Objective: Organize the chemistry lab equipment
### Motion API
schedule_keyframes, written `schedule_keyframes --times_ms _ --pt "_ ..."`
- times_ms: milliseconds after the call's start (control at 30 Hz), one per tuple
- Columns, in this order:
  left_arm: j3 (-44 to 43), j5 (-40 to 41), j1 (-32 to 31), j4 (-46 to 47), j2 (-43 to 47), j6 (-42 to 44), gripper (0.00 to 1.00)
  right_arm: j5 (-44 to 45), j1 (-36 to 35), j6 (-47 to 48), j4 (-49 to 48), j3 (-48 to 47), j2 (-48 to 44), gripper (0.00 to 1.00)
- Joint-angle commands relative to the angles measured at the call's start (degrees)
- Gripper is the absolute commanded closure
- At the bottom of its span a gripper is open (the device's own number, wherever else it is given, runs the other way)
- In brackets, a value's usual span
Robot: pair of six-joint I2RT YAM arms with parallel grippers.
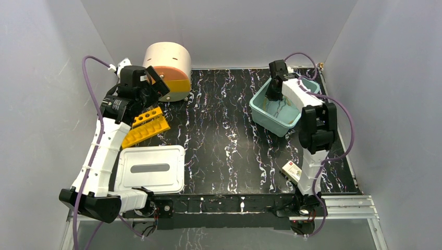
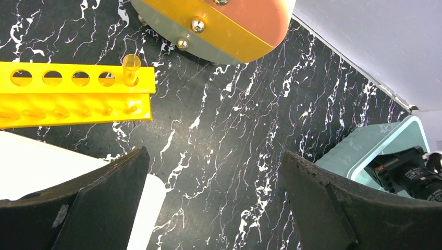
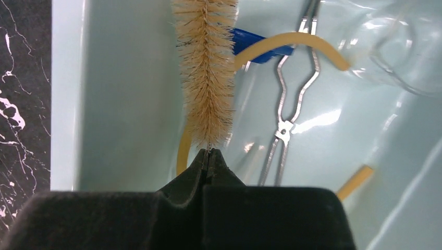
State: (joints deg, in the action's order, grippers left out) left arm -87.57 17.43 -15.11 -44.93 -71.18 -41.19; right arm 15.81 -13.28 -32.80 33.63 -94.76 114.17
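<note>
My right gripper (image 3: 209, 152) is shut on the wire stem of a tan bristle brush (image 3: 206, 73) and holds it inside the pale teal bin (image 1: 271, 117). In the bin lie an amber rubber hose (image 3: 307, 41), a wire metal clamp (image 3: 292, 99), a blue-tipped piece (image 3: 253, 39) and a clear glass flask (image 3: 401, 57). The right gripper also shows over the bin in the top view (image 1: 273, 91). My left gripper (image 2: 213, 203) is open and empty above the table, near the orange-yellow holed rack (image 2: 73, 96), which holds a small tube (image 2: 130, 67). The rack also shows in the top view (image 1: 146, 126).
A round cream and orange device (image 1: 168, 70) stands at the back left. A white bin lid (image 1: 151, 169) lies at the front left. A small white box (image 1: 293, 171) lies beside the right arm's base. Grey walls close in both sides.
</note>
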Motion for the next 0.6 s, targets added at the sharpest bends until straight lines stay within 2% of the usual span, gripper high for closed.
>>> schedule_keyframes --times_ms 0,67,267,400,567 --pt "0.2 0.4 0.3 0.5 0.9 0.9 0.02 -4.1 -0.2 -0.4 -1.5 -4.8 2.5 1.00" --pt "0.4 0.6 0.3 0.4 1.2 0.9 0.02 -5.7 -0.2 1.0 -2.6 -5.2 3.2 1.00" --pt "-0.2 0.1 0.3 1.2 0.6 0.7 0.02 -12.0 -0.2 6.3 -8.9 -2.1 2.0 0.86" --pt "0.5 0.0 0.3 1.2 0.7 0.8 0.02 -17.5 -0.4 8.7 -14.4 1.2 0.3 0.82" --pt "1.1 -0.3 0.3 1.2 1.0 0.8 0.02 -21.4 -0.7 9.8 -16.5 2.2 0.2 0.79"
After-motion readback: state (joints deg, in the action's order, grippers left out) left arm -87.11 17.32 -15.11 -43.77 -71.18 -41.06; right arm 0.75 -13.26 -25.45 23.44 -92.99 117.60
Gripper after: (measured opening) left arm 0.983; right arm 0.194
